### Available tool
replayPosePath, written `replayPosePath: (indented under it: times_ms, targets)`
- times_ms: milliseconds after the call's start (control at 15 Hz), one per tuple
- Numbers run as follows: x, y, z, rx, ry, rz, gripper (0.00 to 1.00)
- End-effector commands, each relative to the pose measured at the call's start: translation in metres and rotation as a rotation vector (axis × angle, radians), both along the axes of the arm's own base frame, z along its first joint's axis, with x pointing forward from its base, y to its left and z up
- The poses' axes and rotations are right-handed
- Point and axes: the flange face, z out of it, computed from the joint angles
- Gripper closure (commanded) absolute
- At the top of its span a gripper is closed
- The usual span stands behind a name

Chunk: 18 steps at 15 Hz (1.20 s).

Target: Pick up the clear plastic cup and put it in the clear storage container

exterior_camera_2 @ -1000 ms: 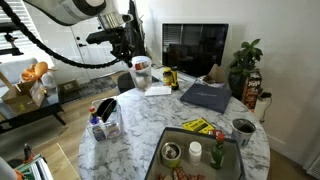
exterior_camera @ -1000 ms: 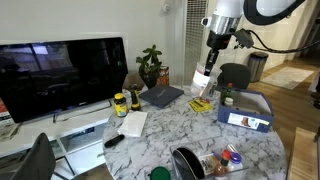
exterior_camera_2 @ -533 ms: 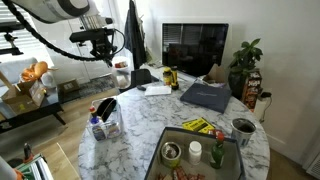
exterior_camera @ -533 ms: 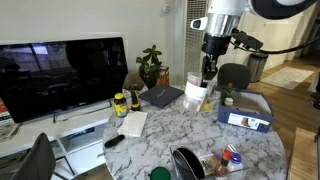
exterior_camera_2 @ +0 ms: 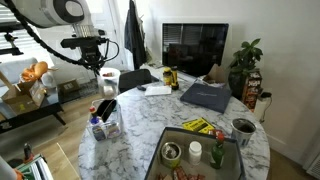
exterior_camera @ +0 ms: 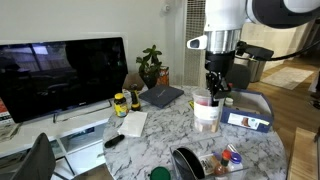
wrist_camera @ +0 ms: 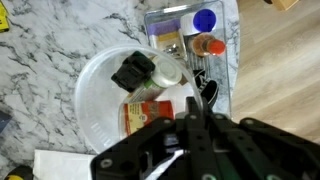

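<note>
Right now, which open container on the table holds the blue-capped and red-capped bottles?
The clear storage container: colourless see-through walls, right beside the clear plastic cup in the jaws. The blue-rimmed tray has opaque blue sides.

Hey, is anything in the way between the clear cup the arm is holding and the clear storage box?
Nothing visible stands between the clear plastic cup, held in the gripper, and the clear storage container on the table nearby. Capped bottles already stand inside the container, so part of it is taken.
</note>
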Motion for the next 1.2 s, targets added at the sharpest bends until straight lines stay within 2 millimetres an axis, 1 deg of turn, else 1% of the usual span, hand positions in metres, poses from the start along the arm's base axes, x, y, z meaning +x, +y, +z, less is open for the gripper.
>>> replayPosePath:
  times_ms: [0, 133, 333, 600, 867, 1133]
  targets:
    - [0.0, 0.005, -0.007, -0.027, 0.032, 0.016, 0.99]
    - [-0.001, 0.014, -0.02, -0.026, 0.049, 0.018, 0.99]
    - [-0.001, 0.032, -0.039, -0.04, 0.03, 0.006, 0.99]
    - [0.001, 0.05, -0.054, -0.042, 0.031, 0.002, 0.99]
    - [0.0, 0.058, -0.067, -0.066, 0.085, 0.003, 0.99]
    - [0.001, 0.055, -0.087, -0.099, 0.078, -0.009, 0.99]
